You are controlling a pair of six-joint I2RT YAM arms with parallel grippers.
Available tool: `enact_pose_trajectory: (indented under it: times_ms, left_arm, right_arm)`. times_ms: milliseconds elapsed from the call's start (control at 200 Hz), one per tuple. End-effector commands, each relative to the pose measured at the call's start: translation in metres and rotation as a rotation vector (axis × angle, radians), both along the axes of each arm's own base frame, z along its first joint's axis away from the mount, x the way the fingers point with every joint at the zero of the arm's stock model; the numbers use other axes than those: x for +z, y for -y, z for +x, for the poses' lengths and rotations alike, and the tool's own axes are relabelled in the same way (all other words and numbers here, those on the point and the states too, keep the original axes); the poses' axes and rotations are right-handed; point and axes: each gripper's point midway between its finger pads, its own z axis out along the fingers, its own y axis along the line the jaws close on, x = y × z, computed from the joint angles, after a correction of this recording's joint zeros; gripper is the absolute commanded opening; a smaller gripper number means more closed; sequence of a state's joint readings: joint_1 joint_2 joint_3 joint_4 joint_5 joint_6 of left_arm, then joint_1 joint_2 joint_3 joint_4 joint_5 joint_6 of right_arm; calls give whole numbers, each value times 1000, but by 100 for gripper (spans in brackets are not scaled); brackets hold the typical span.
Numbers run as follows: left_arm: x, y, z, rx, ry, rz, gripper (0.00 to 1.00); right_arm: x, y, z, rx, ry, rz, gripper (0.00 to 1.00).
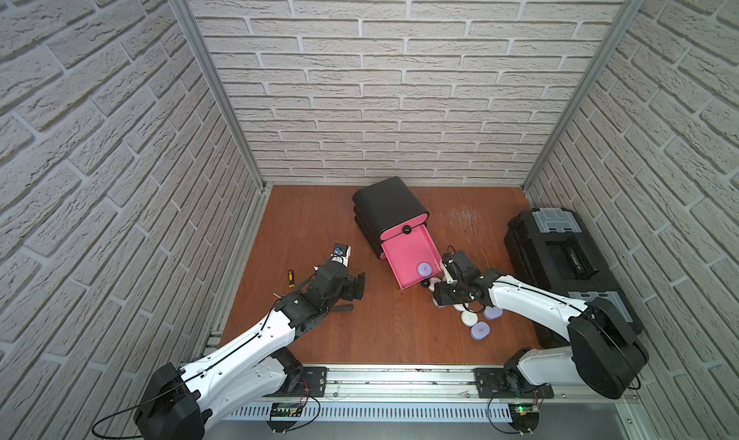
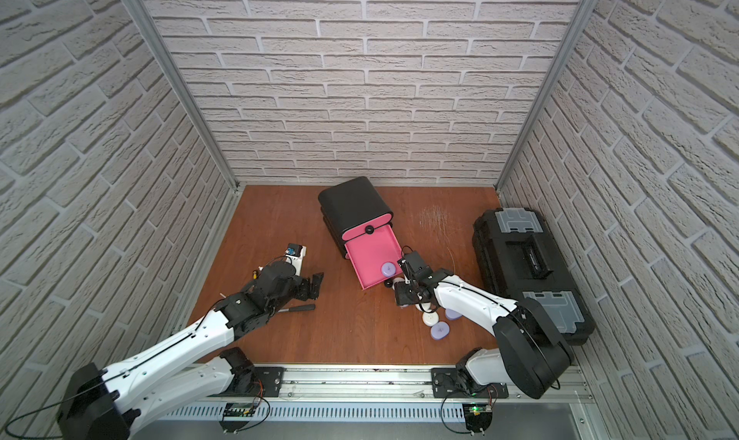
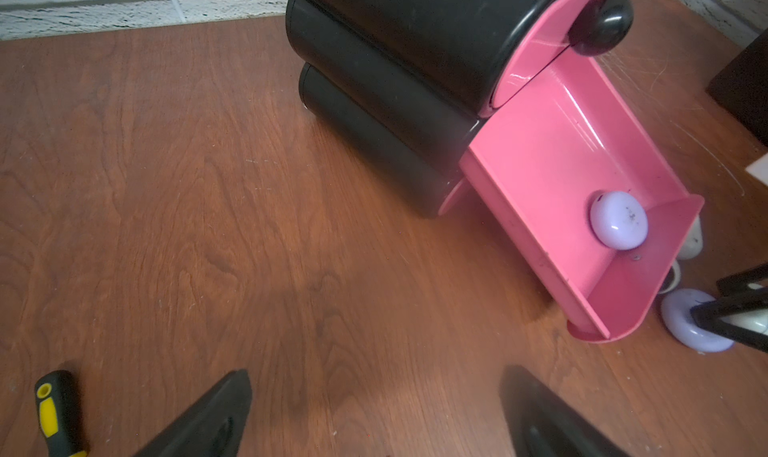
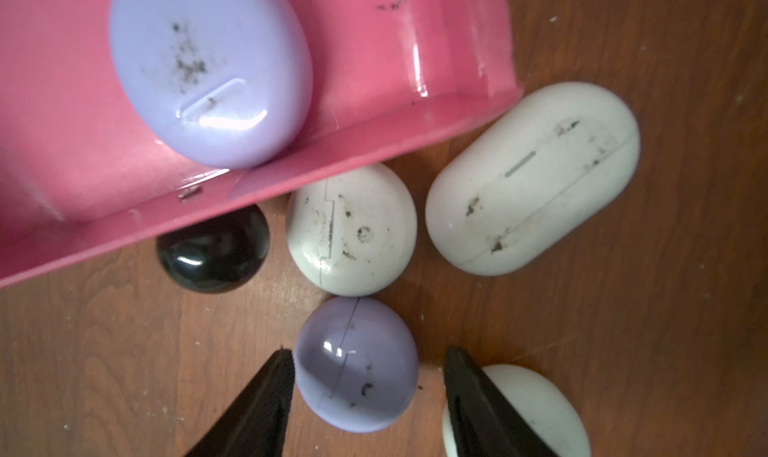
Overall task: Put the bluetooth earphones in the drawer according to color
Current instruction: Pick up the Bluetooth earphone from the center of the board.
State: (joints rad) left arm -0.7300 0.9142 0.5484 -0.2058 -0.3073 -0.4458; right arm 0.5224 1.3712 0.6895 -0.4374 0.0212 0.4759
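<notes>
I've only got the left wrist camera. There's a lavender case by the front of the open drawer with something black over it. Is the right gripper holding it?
Observer: Not yet. In the right wrist view the right gripper straddles that lavender case on the table, with a gap showing at one finger.
Operator: Any other lavender ones outside the drawer?
Observer: Yes. In a top view, two more lavender cases lie beside the right arm.
Operator: Anything mixed in with those?
Observer: A white case sits right next to them.
</notes>
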Motion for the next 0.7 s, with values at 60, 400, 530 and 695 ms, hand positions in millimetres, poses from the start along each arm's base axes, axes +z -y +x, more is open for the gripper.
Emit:
enact_pose_trajectory:
  times_ms: [60, 400, 530, 695]
  left_arm:
    - [9, 3, 4, -4, 30, -11, 98]
    - [9, 3, 3, -4, 31, -12, 98]
    - [10, 4, 3, -6, 31, -13, 98]
    - [11, 3, 3, -5, 32, -15, 98]
  right_arm:
    - [-3, 0, -1, 1, 12, -26, 63]
    - [-15, -10, -10, 41, -9, -69, 64]
    - [-20, -8, -12, 38, -10, -107, 61]
    - [-23, -9, -10, 37, -11, -125, 59]
